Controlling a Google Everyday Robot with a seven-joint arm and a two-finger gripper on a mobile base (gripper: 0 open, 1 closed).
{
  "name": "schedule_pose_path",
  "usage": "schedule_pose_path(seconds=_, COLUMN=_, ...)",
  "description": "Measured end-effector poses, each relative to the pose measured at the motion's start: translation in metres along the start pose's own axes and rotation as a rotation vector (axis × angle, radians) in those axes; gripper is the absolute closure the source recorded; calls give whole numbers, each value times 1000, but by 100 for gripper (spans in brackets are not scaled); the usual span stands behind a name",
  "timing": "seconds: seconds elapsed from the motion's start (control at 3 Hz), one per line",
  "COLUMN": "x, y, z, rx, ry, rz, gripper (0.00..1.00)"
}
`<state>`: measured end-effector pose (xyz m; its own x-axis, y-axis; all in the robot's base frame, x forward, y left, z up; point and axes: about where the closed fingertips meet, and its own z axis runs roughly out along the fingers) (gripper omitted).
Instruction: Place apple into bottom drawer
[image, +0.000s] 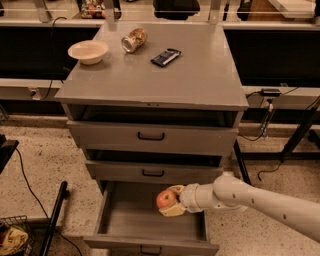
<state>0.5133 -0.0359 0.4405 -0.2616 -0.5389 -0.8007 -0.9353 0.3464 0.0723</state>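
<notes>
The red-orange apple (165, 199) is held in my gripper (169, 201), which reaches in from the right on a white arm. The gripper is shut on the apple and holds it above the right part of the open bottom drawer (131, 220). The drawer is pulled out, a wide grey tray with a small dark handle on its front edge. The two upper grey drawers are closed.
On the cabinet top (200, 75) lie a cream bowl (88, 50), a tan can on its side (134, 40) and a dark packet (165, 56). A black pole (54, 218) leans at the lower left. Black table legs and cables stand at the right.
</notes>
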Motion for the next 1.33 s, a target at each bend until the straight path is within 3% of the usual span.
schedule_pose_path(seconds=0.33, x=57, y=-23, z=14, rx=50, ry=116, rz=-6, gripper=100)
schedule_pose_path(seconds=0.67, x=112, y=-34, z=26, rx=70, ry=155, rz=8, gripper=100)
schedule_pose_path(seconds=1.0, x=150, y=-41, z=28, rx=88, ry=141, rz=3, gripper=100)
schedule_pose_path(seconds=1.33, x=170, y=-46, z=32, rx=105, ry=125, rz=-10, gripper=100)
